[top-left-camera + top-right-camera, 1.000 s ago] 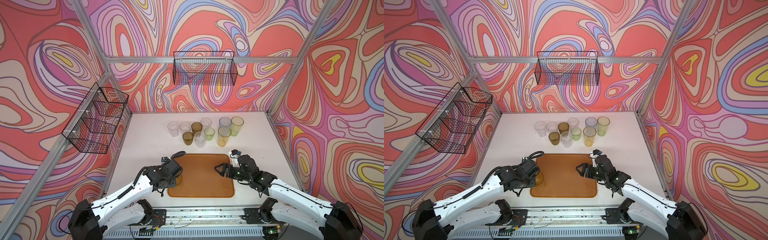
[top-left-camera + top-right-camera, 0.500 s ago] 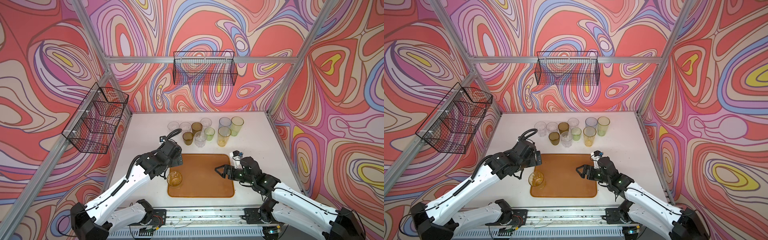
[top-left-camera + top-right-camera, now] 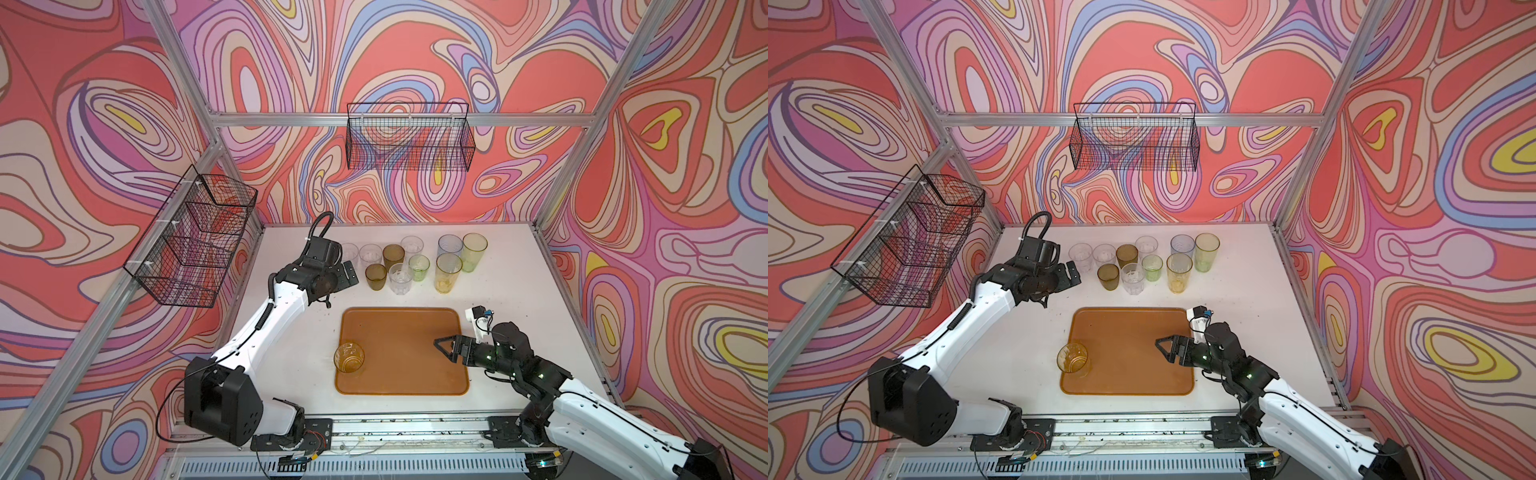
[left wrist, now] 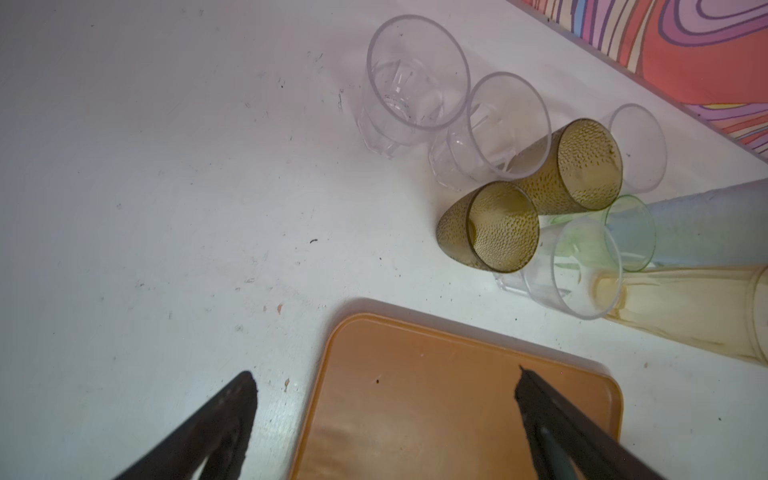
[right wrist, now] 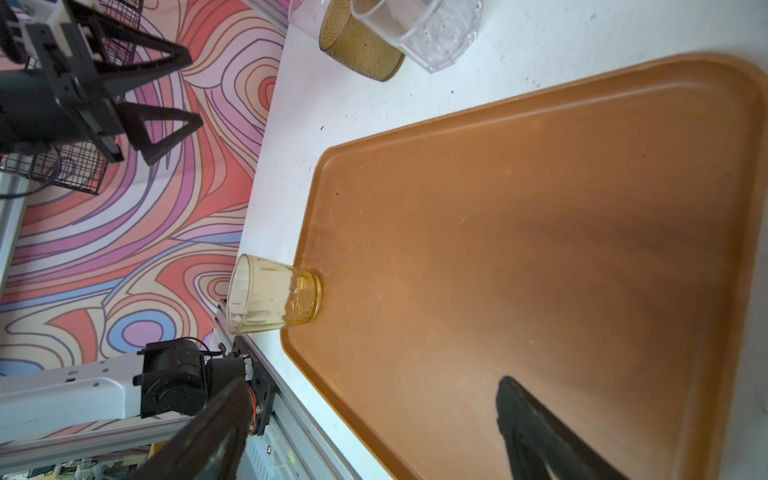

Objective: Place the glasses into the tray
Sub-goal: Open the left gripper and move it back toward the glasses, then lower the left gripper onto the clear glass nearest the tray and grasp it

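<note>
The left end effector (image 3: pixel 349 275) has swung off the tray (image 3: pixel 407 332), spread wide and empty, with one amber glass (image 3: pixel 349 358) left standing in the tray corner behind it. The right end effector (image 3: pixel 442 349) hangs open over the tray, and ten glasses (image 3: pixel 401 277) wait on the tabletop (image 3: pixel 498 291) just ahead of the left one.

You see walls (image 3: pixel 415 50) with a swirling red, pink and purple pattern, a white table (image 3: pixel 519 291), and aluminium bars (image 3: pixel 291 119) that hold a back basket (image 3: pixel 409 141) and a side basket (image 3: pixel 195 245) of black wire.
</note>
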You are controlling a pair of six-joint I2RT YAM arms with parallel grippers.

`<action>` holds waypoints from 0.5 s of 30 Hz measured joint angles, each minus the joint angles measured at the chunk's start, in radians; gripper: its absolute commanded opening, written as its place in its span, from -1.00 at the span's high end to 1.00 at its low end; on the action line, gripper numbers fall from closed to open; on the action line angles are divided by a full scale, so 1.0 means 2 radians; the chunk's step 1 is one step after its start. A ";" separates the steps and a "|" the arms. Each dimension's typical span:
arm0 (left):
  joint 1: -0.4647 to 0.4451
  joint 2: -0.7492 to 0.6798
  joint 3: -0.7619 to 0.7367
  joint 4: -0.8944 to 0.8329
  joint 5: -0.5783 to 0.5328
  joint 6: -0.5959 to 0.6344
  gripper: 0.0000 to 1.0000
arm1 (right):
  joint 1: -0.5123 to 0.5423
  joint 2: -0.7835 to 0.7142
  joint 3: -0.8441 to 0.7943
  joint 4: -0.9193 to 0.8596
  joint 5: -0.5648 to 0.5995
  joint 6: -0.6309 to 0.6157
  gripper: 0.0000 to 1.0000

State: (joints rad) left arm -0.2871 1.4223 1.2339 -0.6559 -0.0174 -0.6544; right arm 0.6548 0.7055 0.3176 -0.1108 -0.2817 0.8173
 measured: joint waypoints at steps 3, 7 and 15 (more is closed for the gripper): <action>0.015 0.023 0.023 0.006 0.017 0.004 -0.99 | 0.000 -0.012 -0.006 0.004 0.000 0.000 -0.89; 0.027 0.060 0.052 0.016 0.033 0.006 -0.88 | 0.000 -0.035 -0.014 0.007 0.006 0.002 -0.91; 0.044 0.149 0.091 0.021 0.051 0.017 -0.52 | 0.000 -0.074 -0.022 0.012 0.022 0.003 -0.91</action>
State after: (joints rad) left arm -0.1997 1.7199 1.4151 -0.6147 0.0845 -0.6209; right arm 0.6548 0.5579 0.2745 -0.0875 -0.2386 0.8238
